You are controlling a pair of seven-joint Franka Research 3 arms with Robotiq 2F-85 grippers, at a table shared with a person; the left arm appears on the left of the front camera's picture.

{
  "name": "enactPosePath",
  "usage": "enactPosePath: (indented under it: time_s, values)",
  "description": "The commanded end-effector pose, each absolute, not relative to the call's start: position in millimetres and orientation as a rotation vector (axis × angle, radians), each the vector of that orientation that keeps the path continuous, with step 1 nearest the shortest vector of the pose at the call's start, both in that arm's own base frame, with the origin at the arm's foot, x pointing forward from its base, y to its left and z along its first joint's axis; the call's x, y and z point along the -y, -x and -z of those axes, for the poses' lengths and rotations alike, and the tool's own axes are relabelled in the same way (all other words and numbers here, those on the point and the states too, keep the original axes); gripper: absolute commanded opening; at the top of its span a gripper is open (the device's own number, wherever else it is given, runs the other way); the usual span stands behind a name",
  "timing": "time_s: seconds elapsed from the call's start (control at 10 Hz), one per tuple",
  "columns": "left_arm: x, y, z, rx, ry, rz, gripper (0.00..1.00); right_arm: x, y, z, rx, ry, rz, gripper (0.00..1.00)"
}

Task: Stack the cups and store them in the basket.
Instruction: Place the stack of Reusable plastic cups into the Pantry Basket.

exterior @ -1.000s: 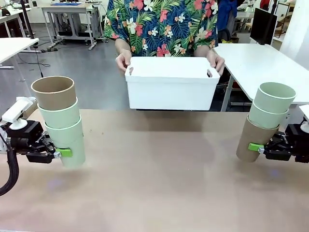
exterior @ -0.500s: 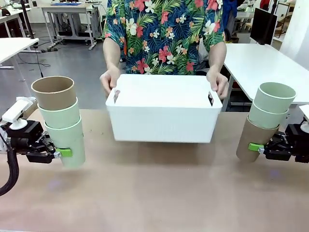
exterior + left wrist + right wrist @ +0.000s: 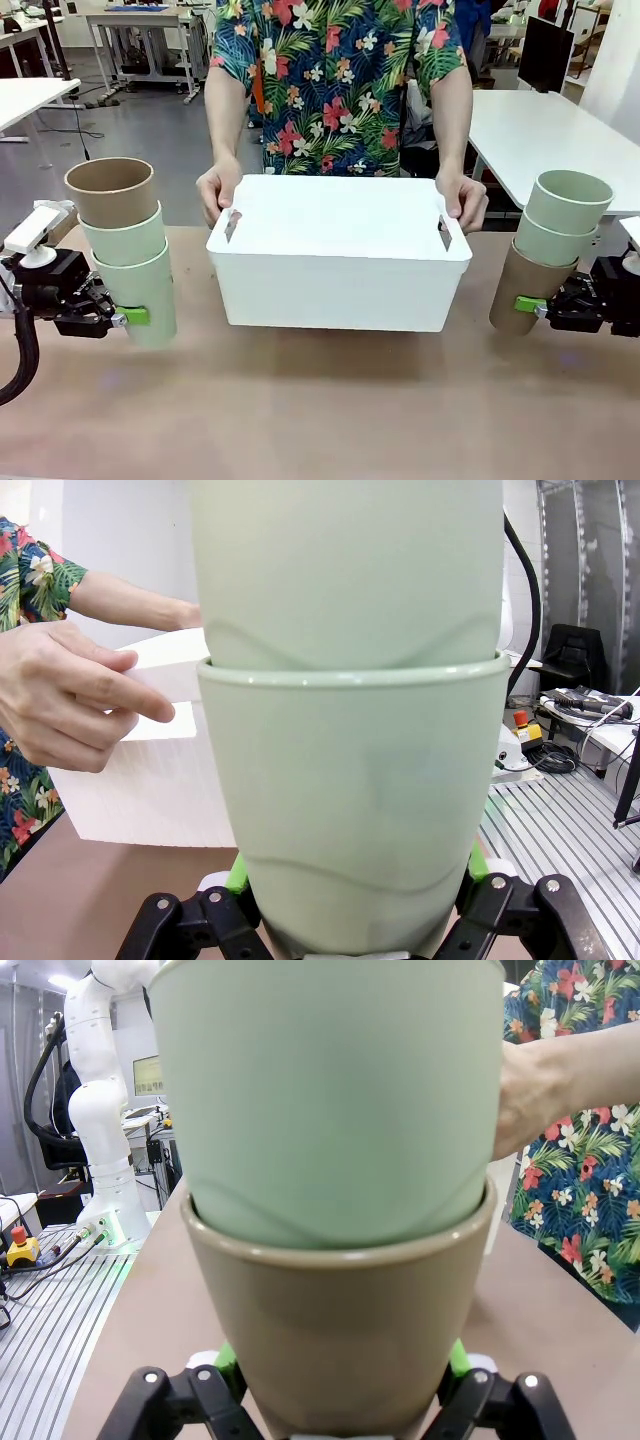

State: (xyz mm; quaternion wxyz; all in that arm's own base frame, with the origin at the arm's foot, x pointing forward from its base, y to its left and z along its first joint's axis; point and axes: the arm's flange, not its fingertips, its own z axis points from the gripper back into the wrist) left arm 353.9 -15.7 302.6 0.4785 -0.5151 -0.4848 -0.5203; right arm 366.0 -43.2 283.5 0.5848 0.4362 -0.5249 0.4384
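Observation:
My left gripper is shut on the bottom cup of a stack of three cups: two mint green below, a tan one on top, held above the table at the left. In the left wrist view the mint stack stands between my left gripper fingers. My right gripper is shut on a tan cup holding two mint cups at the right. The right wrist view shows that tan cup in my right gripper. The white basket is held above the table between the stacks, a person's hands on its short ends.
The person stands at the far edge behind the basket. Brown tabletop lies open in front of the basket. White tables stand behind at the right and far left.
The person has brought the basket from the air beyond the far edge to above the table's middle. Both grippers and their cup stacks have stayed still.

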Motion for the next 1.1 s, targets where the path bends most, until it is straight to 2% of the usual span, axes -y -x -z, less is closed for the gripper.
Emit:
enactPosePath:
  time_s: [0.0,1.0]
  values:
    - [16.5,-353.7,-306.3,1.197,1.265,1.272,0.85,43.2,-366.6,-287.5,1.233,-1.011,-1.033,0.85]
    - [16.5,-353.7,-306.3,1.197,1.265,1.272,0.85,43.2,-366.6,-287.5,1.233,-1.011,-1.033,0.85]
